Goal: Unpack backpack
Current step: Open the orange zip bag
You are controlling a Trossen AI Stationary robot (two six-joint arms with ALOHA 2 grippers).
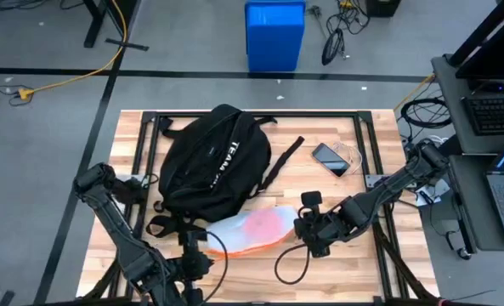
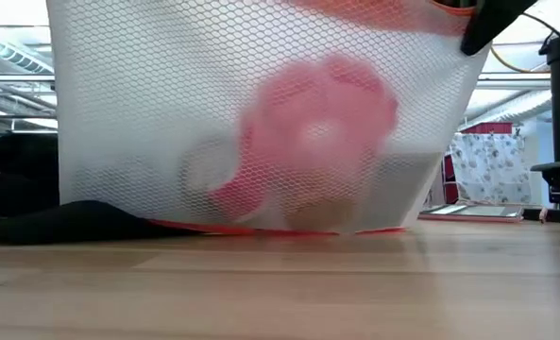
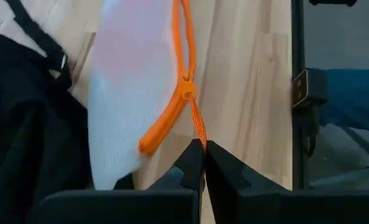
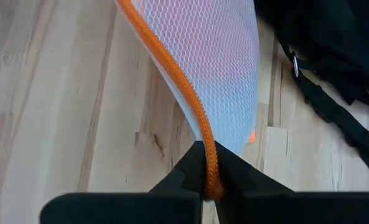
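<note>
1. While both arms work the near edge of the table (image 1: 133, 127), the backpack (image 1: 213, 166) lies flat toward the far-left part of the top, lettering up, straps trailing toward the near edge.
2. A white mesh bag (image 1: 256, 231) with orange trim lies just beside the pack's near end, something pink inside. It looks to be out of the pack already.
3. Left gripper (image 3: 203, 152): fingers clenched on the bag's orange zipper cord (image 3: 198, 127), near the near edge.
4. Right gripper (image 4: 207, 163): fingers pinched on the bag's orange edge trim (image 4: 172, 68), at the bag's other end, right of centre.
5. Handling, as a judgement: the pack is soft fabric, limp, likely to sag and fold when lifted. Best holds are probably a strap or the zipper edge, not the flat panel.
6. Pack sits beyond both grippers, toward the far edge; neither touches it.
7. A phone (image 1: 330, 159) lies near the far-right corner.
</note>
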